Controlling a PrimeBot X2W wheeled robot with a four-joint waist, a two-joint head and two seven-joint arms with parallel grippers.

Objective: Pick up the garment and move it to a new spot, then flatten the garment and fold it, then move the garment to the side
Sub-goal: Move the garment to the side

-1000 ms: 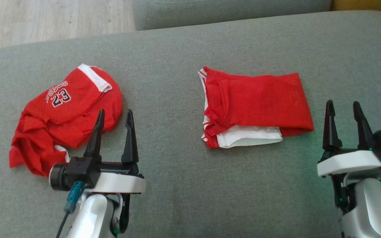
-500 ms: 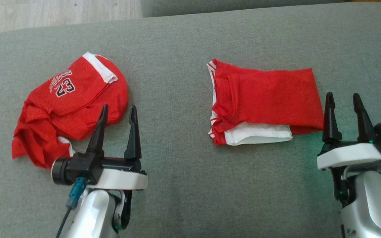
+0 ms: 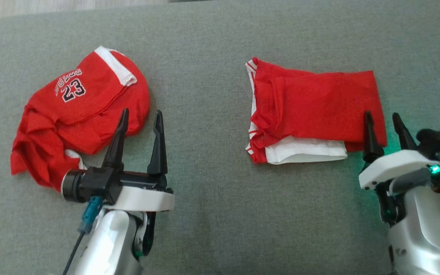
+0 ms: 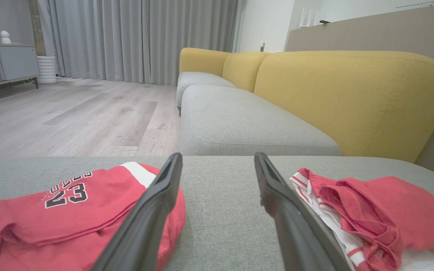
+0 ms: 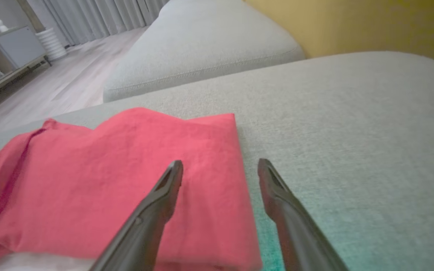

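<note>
Folded red garment runs left-right, striped end toward 23 jersey. Left pincer and right pincer gape empty, right at garment's right edge.

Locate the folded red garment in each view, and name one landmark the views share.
Head view: the folded red garment lies right of centre, its right edge at the right pincer.
Left wrist view: lower right corner.
Right wrist view: lower left to centre.
Shared landmark: the grey cushion it lies on.
</note>
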